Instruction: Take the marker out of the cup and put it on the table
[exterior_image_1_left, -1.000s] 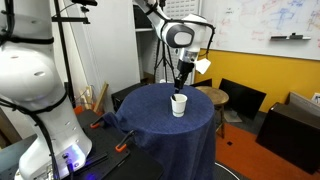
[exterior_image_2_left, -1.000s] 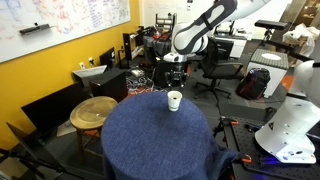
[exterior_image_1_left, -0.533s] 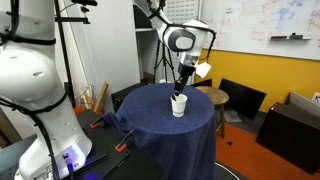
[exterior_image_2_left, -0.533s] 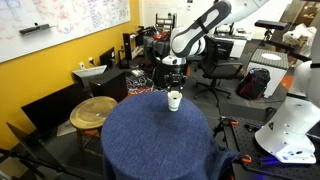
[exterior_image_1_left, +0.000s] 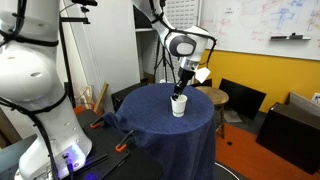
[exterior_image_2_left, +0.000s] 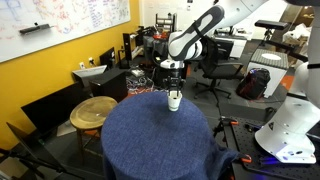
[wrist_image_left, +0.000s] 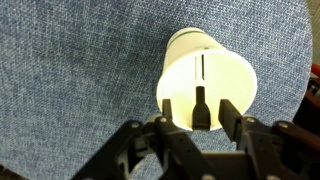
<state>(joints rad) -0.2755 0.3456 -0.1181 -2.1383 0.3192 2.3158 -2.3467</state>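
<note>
A small white cup (exterior_image_1_left: 179, 105) stands upright on the navy-draped round table (exterior_image_1_left: 160, 125); both show in both exterior views, the cup (exterior_image_2_left: 174, 100) toward the table's (exterior_image_2_left: 150, 135) far side. In the wrist view the cup (wrist_image_left: 205, 75) sits directly under my gripper (wrist_image_left: 198, 112). The dark marker (wrist_image_left: 201, 100) stands inside the cup, its end between my two fingers. My gripper (exterior_image_1_left: 181, 88) hovers just above the cup rim, fingers apart, not touching the marker. In an exterior view it (exterior_image_2_left: 173, 86) hangs right over the cup.
A round brown wooden stool (exterior_image_2_left: 93, 111) stands beside the table, also seen in an exterior view (exterior_image_1_left: 212, 96). Black chairs (exterior_image_1_left: 242, 99), a large white robot body (exterior_image_1_left: 35, 90) and lab clutter (exterior_image_2_left: 250, 75) surround the table. Orange clamps (exterior_image_1_left: 122, 147) grip the cloth's edge.
My gripper has come down closer to the cup; the arm's elbow shifted slightly. The cup and marker have not moved.
</note>
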